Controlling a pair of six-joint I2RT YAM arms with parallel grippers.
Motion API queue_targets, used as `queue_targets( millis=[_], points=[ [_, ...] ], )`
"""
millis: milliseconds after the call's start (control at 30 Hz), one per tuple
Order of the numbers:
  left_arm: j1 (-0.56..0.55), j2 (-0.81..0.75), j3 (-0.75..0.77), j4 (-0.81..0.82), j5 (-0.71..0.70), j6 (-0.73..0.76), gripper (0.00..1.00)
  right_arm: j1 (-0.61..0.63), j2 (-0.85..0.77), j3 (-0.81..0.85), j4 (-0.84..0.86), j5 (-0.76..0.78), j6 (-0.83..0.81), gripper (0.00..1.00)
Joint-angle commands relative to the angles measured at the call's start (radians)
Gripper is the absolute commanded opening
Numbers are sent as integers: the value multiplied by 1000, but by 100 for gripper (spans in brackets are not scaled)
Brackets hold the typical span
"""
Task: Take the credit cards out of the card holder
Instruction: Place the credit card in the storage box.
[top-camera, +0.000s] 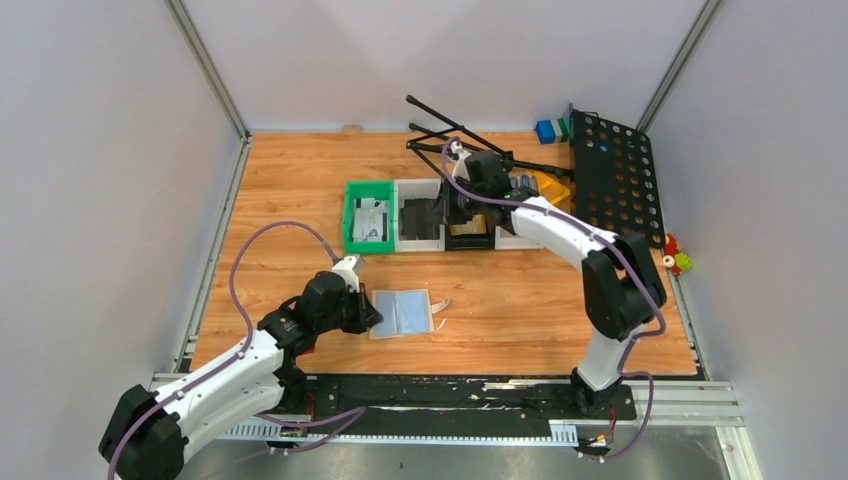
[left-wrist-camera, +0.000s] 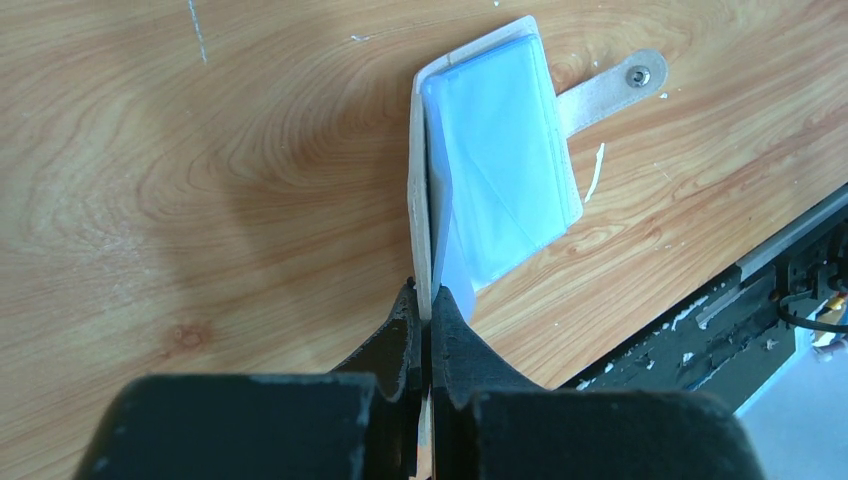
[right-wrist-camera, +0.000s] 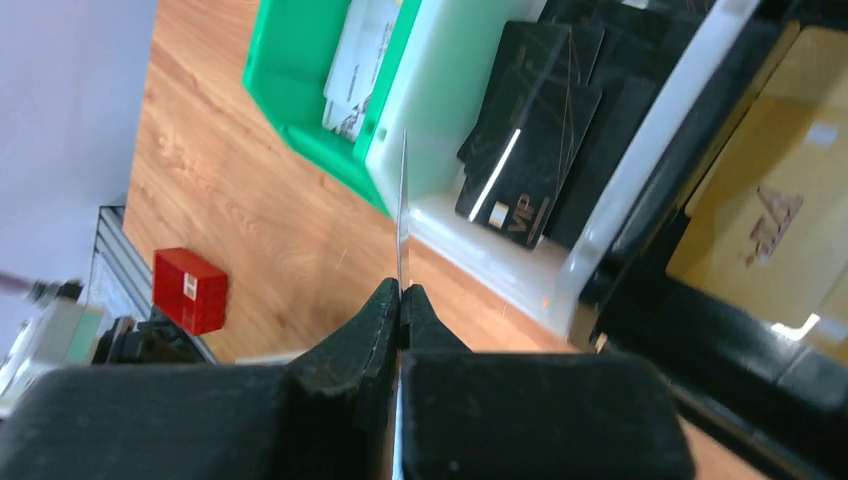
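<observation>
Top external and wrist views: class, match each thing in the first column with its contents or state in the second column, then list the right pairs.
Things
1. card holder
2. green bin
3. white bin
4. edge-on card

Contents or state
A. holds dark cards
B. clamped in the right gripper
C. one flap pinched by the left gripper
D. holds pale cards

Pairs: 1-C, 2-D, 3-A, 4-B

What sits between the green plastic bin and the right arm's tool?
A white plastic bin holding black cards sits directly between them, clearest in the top view.
</observation>
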Motion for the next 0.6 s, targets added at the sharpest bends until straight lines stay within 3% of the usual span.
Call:
queue_targets(
  millis=[0,333,567],
  points=[
    [4,-4,48,-4,-8,35,0,-1,115,158,-26,20,-58,0],
    [3,7,49,12,3,32,0,-1,283,295,-55,43,-64,1],
    [4,9,51,17,8,25,0,1,265,306,-111,103,-94,27]
  ],
)
